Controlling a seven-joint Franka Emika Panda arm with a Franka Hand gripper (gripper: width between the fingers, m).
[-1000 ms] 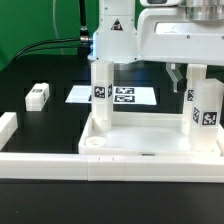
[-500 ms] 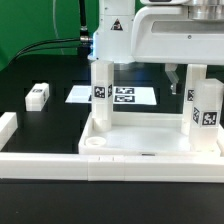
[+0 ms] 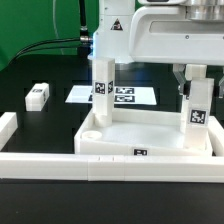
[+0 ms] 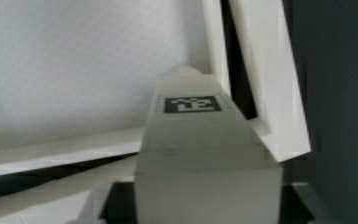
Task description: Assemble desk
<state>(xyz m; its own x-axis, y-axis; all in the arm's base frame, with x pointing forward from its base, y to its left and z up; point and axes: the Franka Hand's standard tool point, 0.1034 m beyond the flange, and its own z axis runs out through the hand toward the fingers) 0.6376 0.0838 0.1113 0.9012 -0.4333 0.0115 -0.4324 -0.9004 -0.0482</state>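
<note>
One loose leg (image 3: 37,95) lies at the exterior view's left, well apart from the tabletop (image 3: 110,150). In its far corners stand a left-hand leg (image 3: 102,85) and a right-hand leg (image 3: 196,112), whose top the gripper (image 3: 192,80) straddles; its jaws pinch it. We judge this leg is being seated: next comes its release.

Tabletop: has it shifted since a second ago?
Yes. The tabletop has slid toward the exterior view's left, judged against the marker board.
</note>
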